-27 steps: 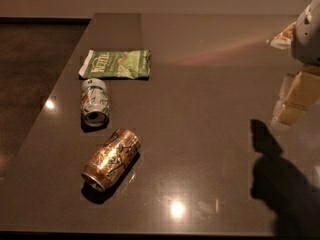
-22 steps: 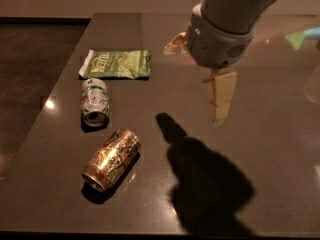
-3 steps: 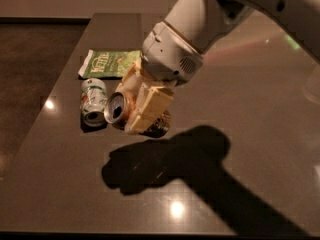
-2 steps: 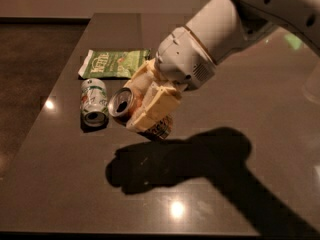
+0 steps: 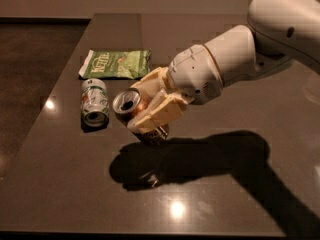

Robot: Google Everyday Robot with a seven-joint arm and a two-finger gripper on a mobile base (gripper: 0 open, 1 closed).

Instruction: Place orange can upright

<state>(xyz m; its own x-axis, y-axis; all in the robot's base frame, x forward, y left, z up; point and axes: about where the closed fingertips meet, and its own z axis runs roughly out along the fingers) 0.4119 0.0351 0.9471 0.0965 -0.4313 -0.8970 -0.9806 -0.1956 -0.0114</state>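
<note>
Two cans are on view, plus one bag and one gripper. The orange can (image 5: 128, 100) is clamped between the cream fingers (image 5: 159, 113) of the gripper (image 5: 141, 106), which is closed narrowly around its body. The can is tilted, its silver top facing the left edge of the bench (image 5: 65, 189) and its lower end pointing down; whether that end touches the surface cannot be told. Just beside it, toward the left edge, the white and green can (image 5: 95, 101) lies on its side, apart from the gripper. One green snack bag (image 5: 116, 64) lies flat behind that can, toward the far left corner. The white arm (image 5: 235, 59) reaches in from the right, casting a broad shadow (image 5: 200, 156) across the middle of the bench.
</note>
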